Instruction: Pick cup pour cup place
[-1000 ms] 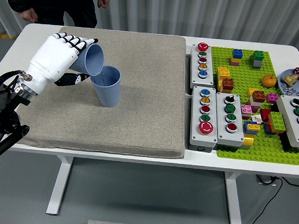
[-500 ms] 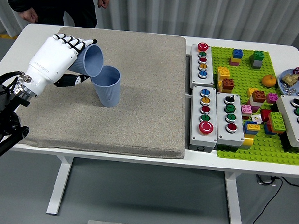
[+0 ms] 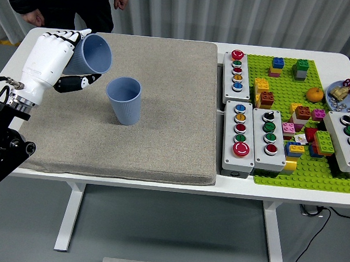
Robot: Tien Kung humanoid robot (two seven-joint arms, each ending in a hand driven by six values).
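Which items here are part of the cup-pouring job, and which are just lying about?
Part of the job:
- held blue cup, tilted, in the left hand
- standing blue cup, upright on the grey mat

Lying about:
- button boxes
- green baseplate with toy bricks
- small orange
- person at the far side

The left arm comes in from the lower left of the frame, black up to the wrist. Its white left hand (image 3: 51,57) sits in the upper left, fingers wrapped around a tilted cup (image 3: 90,54), thumb dark underneath. A person's hands hang at the top edge.
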